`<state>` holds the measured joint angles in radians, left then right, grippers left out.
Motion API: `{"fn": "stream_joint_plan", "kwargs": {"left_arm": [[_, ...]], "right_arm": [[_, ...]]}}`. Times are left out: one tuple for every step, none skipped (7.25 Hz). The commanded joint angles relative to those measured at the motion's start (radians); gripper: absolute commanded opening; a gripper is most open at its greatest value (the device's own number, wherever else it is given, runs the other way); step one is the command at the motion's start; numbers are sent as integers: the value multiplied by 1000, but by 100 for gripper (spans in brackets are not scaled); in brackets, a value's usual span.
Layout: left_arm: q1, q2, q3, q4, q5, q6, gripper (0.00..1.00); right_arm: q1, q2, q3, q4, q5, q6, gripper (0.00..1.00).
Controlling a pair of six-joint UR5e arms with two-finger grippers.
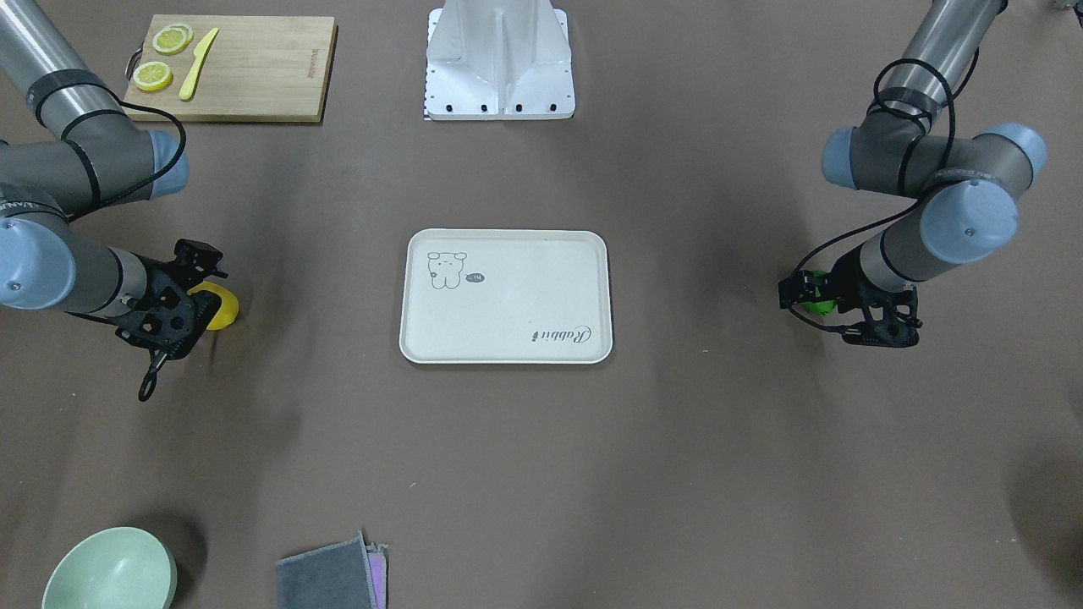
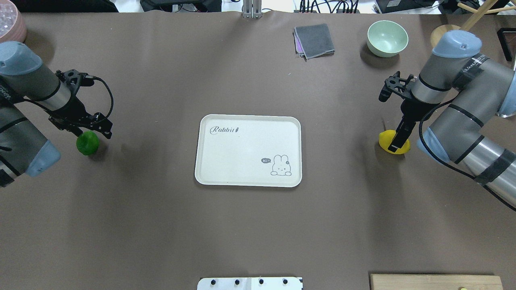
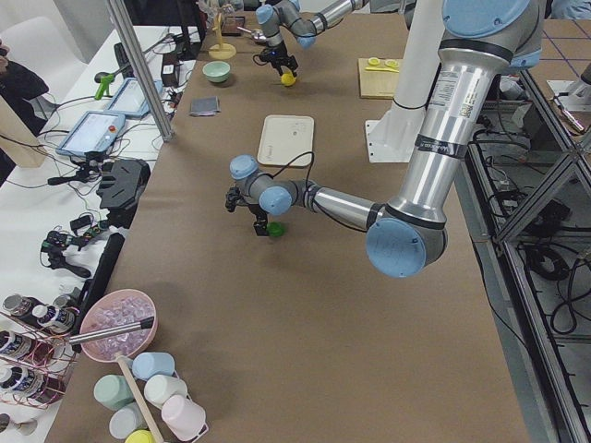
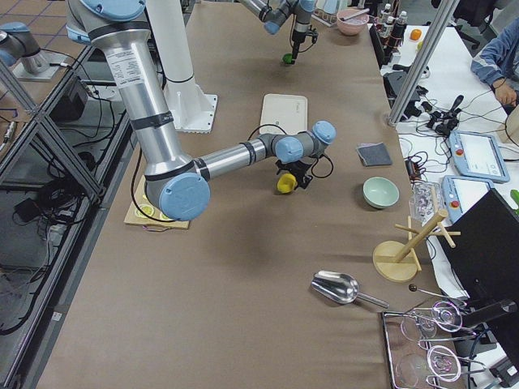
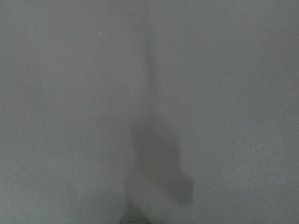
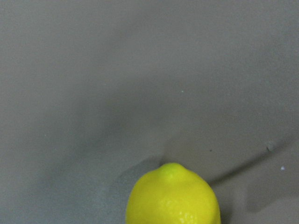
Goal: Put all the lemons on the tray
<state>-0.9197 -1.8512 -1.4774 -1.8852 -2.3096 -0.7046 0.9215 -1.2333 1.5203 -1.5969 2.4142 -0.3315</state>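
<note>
Tray, cream-white rectangular plastic with rounded corners and raised rim [image 1: 508, 296], sits mid-table in the front-facing view, with matte brown tabletop [image 1: 541, 474] wide on every side. Both lemons lie outside it, well apart. The glossy bright-yellow oval lemon [image 1: 223, 309] is at the right gripper [image 1: 203, 306], the glossy green oval lemon [image 1: 817, 296] at the left gripper [image 1: 825, 303]; can't tell the grip of either. The wooden cutting board [image 1: 254, 68] carries the lemon slices [image 1: 161, 59]. Overhead, one dark finger crosses the yellow lemon. The right wrist view shows its nubbed, pebbled end. The left wrist view is blurred.
</note>
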Motion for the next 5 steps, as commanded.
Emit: {"fn": "stream_joint_plan", "kwargs": {"left_arm": [[1,24,-3,-9,-1,5,98],[1,41,-10,-15,-1,5,98],[1,55,-15,-15,-2,5,98],[1,56,-15,-15,-7,4,97],[1,56,-9,-12,-80,-2,79]], "right_arm": [[-4,-2,-15,0,-1,-1,99],[-6,0,-15,0,-3,0,99],[-12,-3,-17,0,-7,0,98],[-12,-2,-19,0,-9,0,91],[-12,0,-19,2,-9,0,62]]}}
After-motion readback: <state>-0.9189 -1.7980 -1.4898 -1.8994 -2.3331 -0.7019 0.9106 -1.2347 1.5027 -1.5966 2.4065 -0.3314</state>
